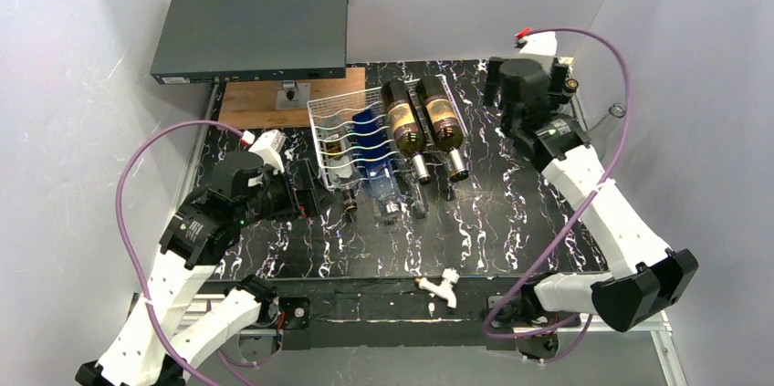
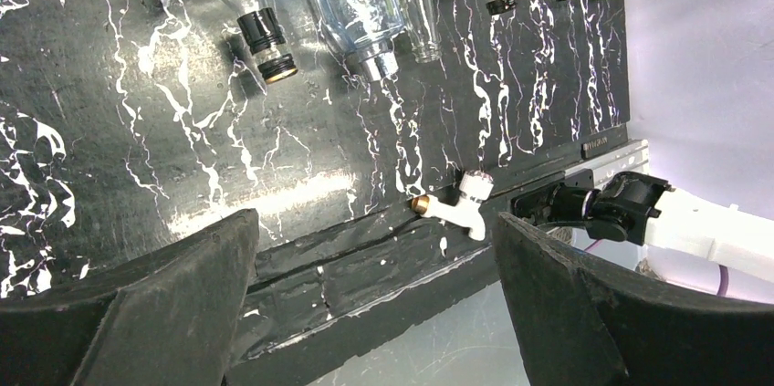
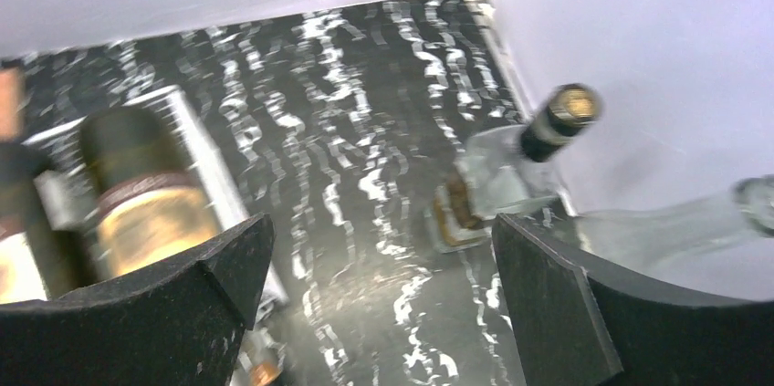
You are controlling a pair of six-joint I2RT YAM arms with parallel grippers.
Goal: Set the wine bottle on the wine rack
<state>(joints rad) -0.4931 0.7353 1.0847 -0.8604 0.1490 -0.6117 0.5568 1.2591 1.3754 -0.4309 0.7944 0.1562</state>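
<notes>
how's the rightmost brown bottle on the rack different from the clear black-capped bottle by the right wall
Glass: the brown bottle is dark amber, the clear bottle see-through. Place: the brown bottle lies flat on the white wire rack; the clear bottle sits off it, by the wall. Neck: the brown bottle's is whitish, the clear bottle's black with a gold top. Both seem to carry a label.

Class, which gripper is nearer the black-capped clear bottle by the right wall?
Right. The right gripper is beside that bottle; the left gripper is left of the wine rack.
</notes>
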